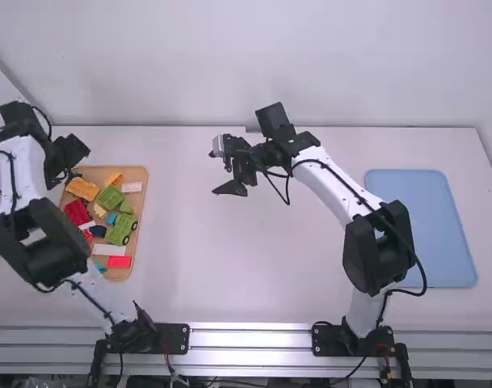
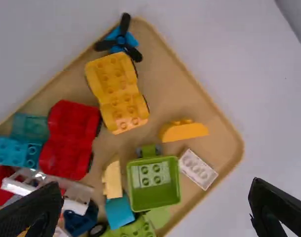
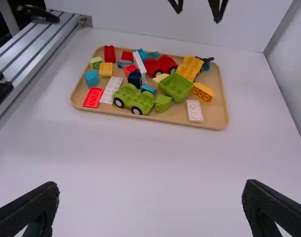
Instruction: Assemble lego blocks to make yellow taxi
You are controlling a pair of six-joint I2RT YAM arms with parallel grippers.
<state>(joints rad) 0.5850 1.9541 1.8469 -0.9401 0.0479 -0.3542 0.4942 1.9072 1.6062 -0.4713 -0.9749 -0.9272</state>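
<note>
On the white counter [image 1: 254, 267], a wooden tray [image 1: 140, 242] of toy bricks sits at nine o'clock, with a yellow car body [image 2: 115, 94] at its eleven o'clock corner and a curved yellow brick [image 2: 186, 131], probably a roof piece, near twelve. The left end effector [image 2: 155, 183] is released and empty above the tray; the right end effector [image 3: 151, 183], also released and empty, is near eleven o'clock on the counter. The step in hand looks like choosing and lifting the first taxi part, most likely the car body. To do it well, turn the wrist so the fingers close across the body's narrow width, keep clear of the red car [image 2: 71, 140] beside it and the black propeller [image 2: 121, 40] close at its end, and lift straight up before carrying it toward the counter's center. A light squeeze at the middle should keep it level and leave its top studs free for the roof. As for what is unclear, the body covers most of its own wheels, and it is hard to tell whether the propeller touches it. The underside of the curved brick is hidden. In the high view, the left arm [image 1: 48, 242] covers part of the tray's rim toward eight o'clock, and in the left wrist view some crowded bricks are cut off.
</note>
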